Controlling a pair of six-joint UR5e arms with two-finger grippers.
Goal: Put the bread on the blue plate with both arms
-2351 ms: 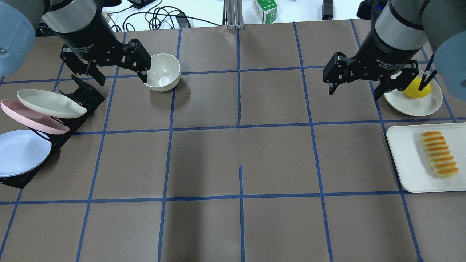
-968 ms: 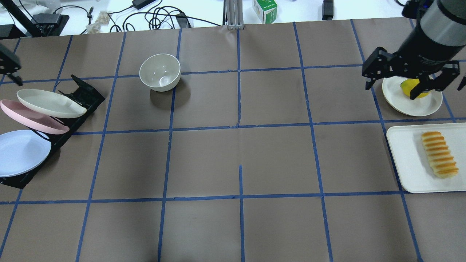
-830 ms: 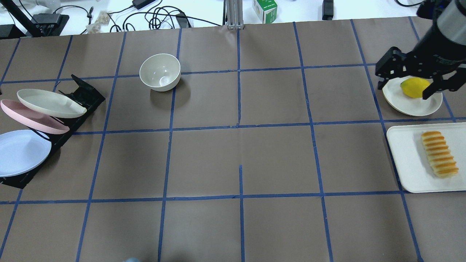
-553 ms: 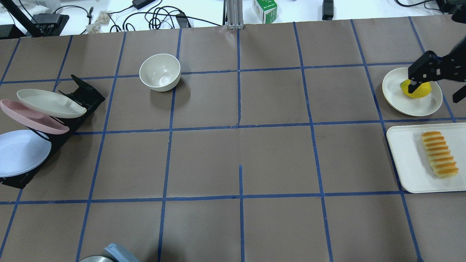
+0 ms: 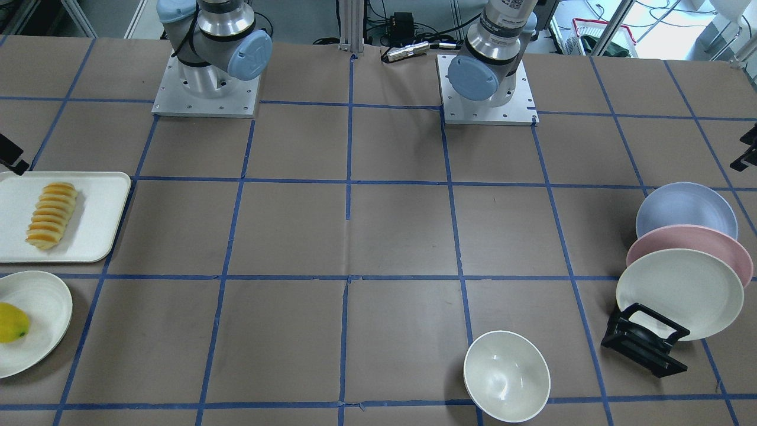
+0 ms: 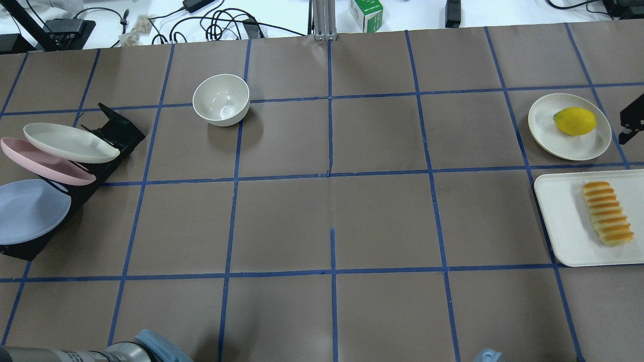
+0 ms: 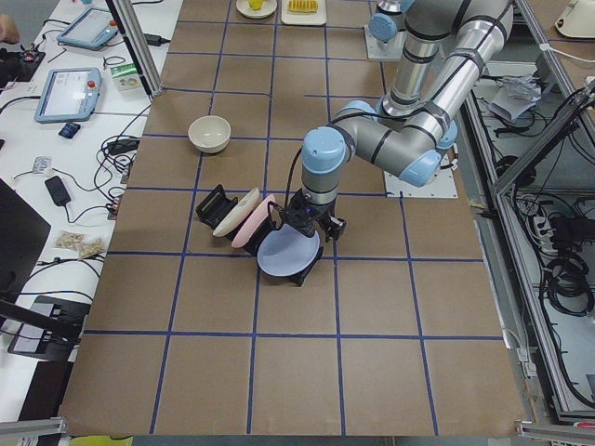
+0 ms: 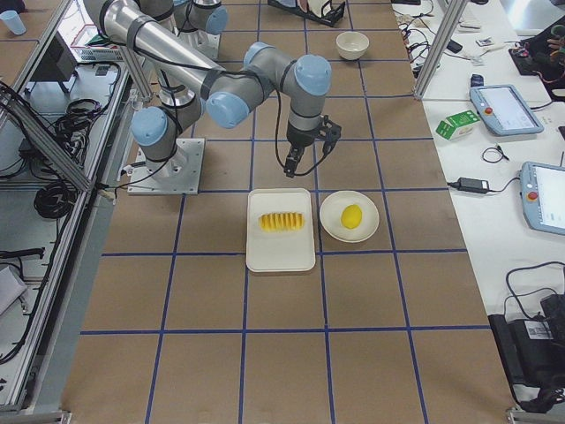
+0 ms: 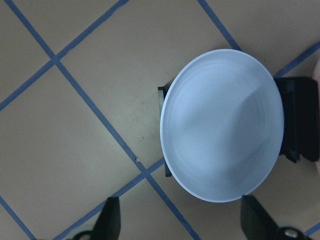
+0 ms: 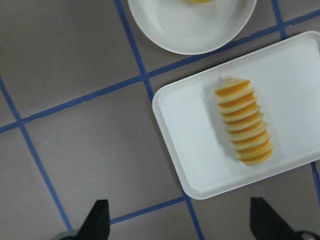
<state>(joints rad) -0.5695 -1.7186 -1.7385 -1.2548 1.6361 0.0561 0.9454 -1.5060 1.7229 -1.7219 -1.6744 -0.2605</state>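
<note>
Swung out from mid-table, the left gripper is hanging over the blue plate in its rack, the right gripper over the bread on the tray, both spread open. Sloppy pinching would risk tipping that leaning plate out.

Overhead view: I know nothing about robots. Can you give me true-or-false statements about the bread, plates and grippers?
1. The bread lies on a white tray. True.
2. The blue plate lies flat mid-table. False: it leans in a black rack.
3. The lemon sits on the white tray. False: it sits on a small white plate.
4. The left gripper is open above the blue plate. True.
5. The right gripper grips the bread. False: it is open and the bread lies untouched.
</note>
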